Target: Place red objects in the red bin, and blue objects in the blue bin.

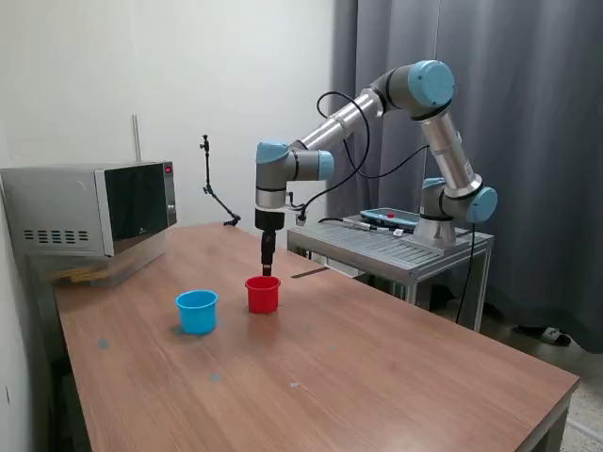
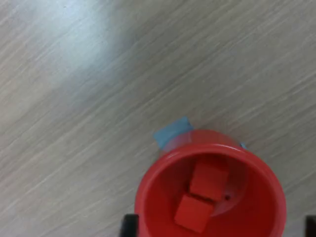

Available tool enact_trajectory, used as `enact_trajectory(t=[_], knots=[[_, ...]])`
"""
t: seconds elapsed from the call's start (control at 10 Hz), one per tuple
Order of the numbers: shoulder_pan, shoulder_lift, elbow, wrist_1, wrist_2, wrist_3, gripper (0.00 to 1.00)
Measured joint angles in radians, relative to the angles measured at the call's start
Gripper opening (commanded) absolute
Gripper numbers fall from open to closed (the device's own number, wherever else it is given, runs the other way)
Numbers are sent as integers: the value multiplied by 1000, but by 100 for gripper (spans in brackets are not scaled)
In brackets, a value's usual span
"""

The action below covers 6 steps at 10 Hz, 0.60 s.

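Both red cubes point(image 2: 202, 195) lie in the red bin point(image 1: 263, 294) mid-surface, the hand point(image 1: 268, 268) hovering just above it, fully open, while the blue bin point(image 1: 197, 311) beside hides its contents.

The table point(image 1: 377, 367) looks like wood or wood-look laminate, with a fine straight grain and a smooth, faintly shiny top. The red bin point(image 2: 212, 197) and the blue bin point(image 1: 197, 311) look like smooth plastic with a soft sheen. Two red cubes point(image 2: 202, 197) inside the red bin look matt. The microwave point(image 1: 89, 207) has a dull grey metal case and a glossy dark door. The grey curtain point(image 1: 528, 113) is matt cloth in folds.
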Motion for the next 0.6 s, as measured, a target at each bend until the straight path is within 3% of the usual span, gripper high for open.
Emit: enact_trajectory(t=[0.4, 0.6], knots=[[9, -10, 0, 2, 2, -12, 100], [30, -77, 5, 22, 2, -75, 100]])
